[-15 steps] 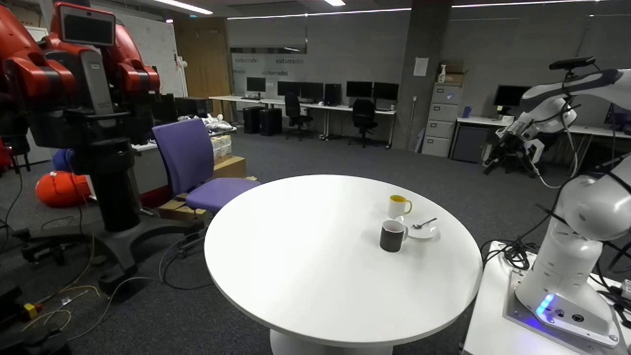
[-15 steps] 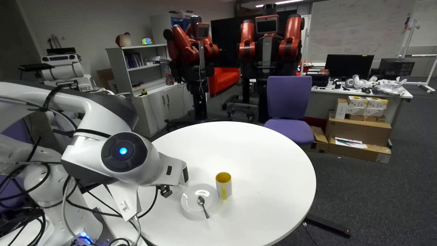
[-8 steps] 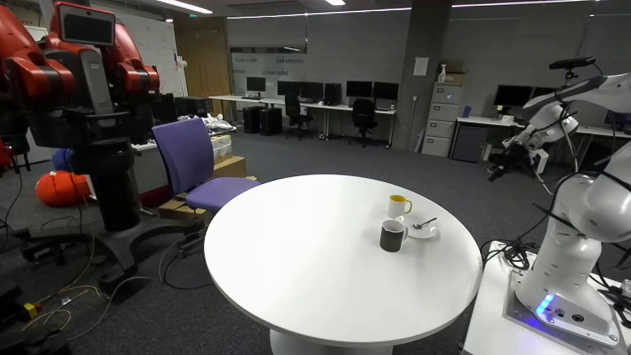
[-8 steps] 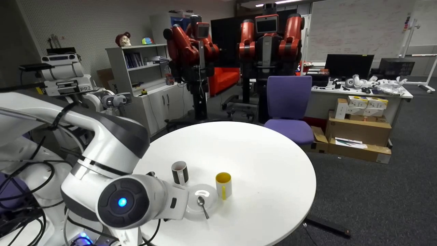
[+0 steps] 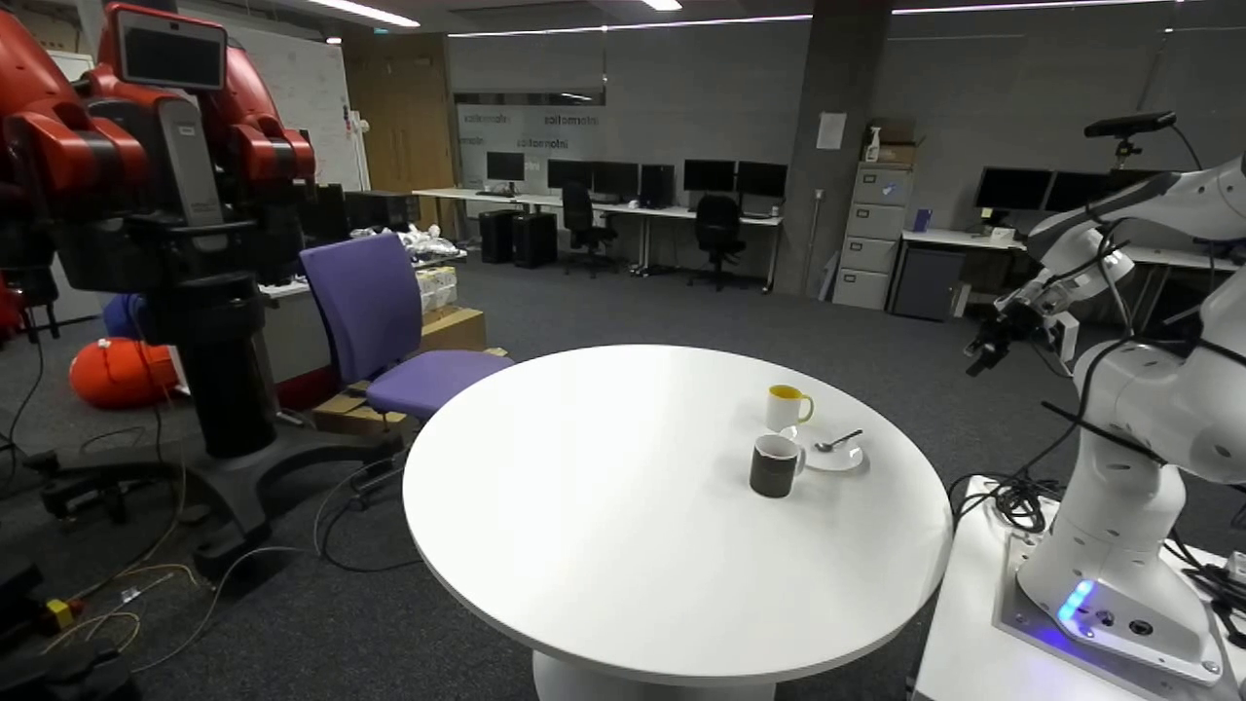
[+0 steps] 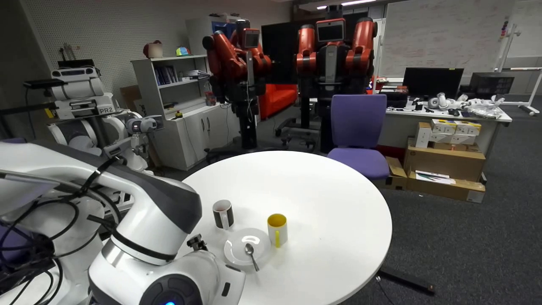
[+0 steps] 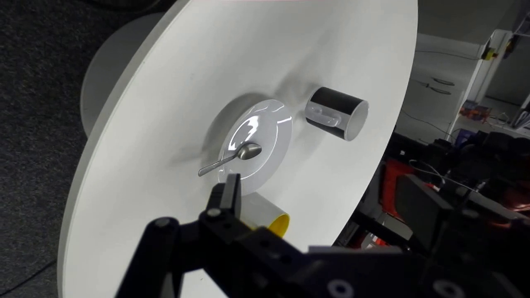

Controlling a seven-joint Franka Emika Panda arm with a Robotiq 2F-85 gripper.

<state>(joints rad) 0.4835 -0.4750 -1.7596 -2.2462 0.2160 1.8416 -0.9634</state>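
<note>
White in an exterior view, the round table (image 5: pixel 594 506) bears a plate (image 5: pixel 837 462) with a spoon (image 5: pixel 826 447) on it, a black mug (image 5: pixel 772 475) at the plate's 9 o'clock and a yellow mug (image 5: pixel 782 414) at its 11 o'clock, both upright; the gripper (image 5: pixel 986 352) hangs at 2 o'clock, well apart. In an exterior view the arm (image 6: pixel 148 220) hides most if not all of the gripper; from the plate, the black mug is at 11 o'clock, the yellow mug at 2. In the wrist view the fingers (image 7: pixel 230 194) stand wide apart, gripping nothing; from their gap the yellow mug, partly behind one finger, is at 9 o'clock, the spoon at 10. Probably metal, the spoon should be light, stiff and slick, best taken by its jutting handle; mugs and plate look ceramic, likely breakable, held by handle or rim.
</note>
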